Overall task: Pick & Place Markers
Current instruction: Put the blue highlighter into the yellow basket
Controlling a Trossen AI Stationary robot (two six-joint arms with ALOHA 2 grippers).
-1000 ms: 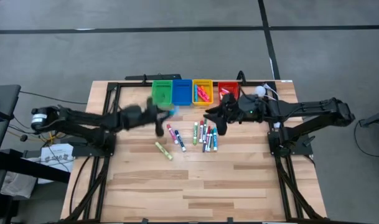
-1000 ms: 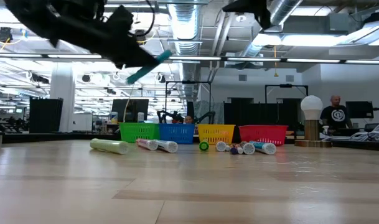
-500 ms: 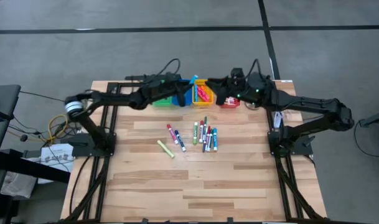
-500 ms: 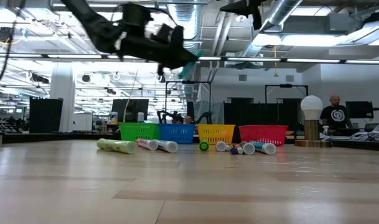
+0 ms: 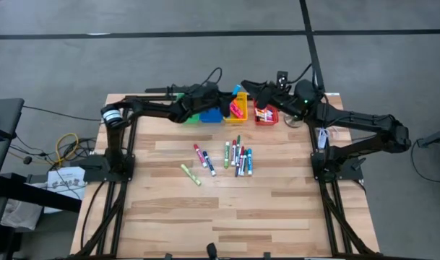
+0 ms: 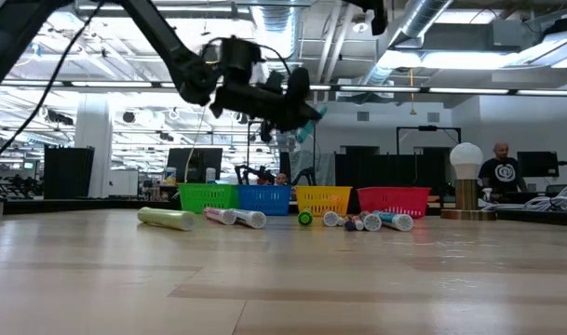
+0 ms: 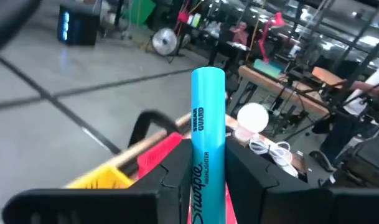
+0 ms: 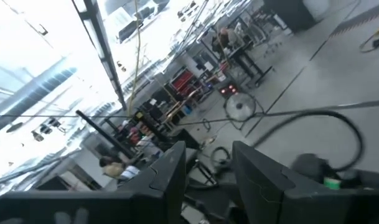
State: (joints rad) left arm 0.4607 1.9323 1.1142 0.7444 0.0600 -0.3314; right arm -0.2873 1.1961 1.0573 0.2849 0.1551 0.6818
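Observation:
My left gripper (image 5: 223, 96) hangs in the air over the blue bin (image 5: 211, 114), shut on a cyan marker (image 7: 208, 106) that also shows in the low view (image 6: 308, 125). My right gripper (image 5: 253, 89) is open and empty, raised high over the yellow bin (image 5: 236, 108) and the red bin (image 5: 265, 114); its wrist view (image 8: 205, 168) looks up into the room. Several markers (image 5: 236, 155) lie flat on the table's middle. A red and pink one (image 5: 200, 154) and a yellow-green one (image 5: 191, 173) lie left of them. More markers lie in the yellow and red bins. My left gripper pinches the cyan marker's barrel (image 7: 203, 163) between its two fingers (image 7: 177, 177), which lie along it. The marker's free end (image 7: 208, 76) sticks out well past the fingertips. It is lifted clear, slanting down toward the bins in the low view.
A green bin (image 5: 187, 110), partly under my left arm, stands with the blue, yellow and red bins in a row at the table's far edge. A white lamp ball (image 6: 465, 156) stands at the far right corner. The near half of the table (image 5: 227, 217) is bare wood.
My left gripper has carried the cyan marker from above the table's left middle toward the far edge and right, over the bins. My right gripper has pulled back from beside the lying markers toward the far edge and tipped upward. The markers on the table have stayed put.

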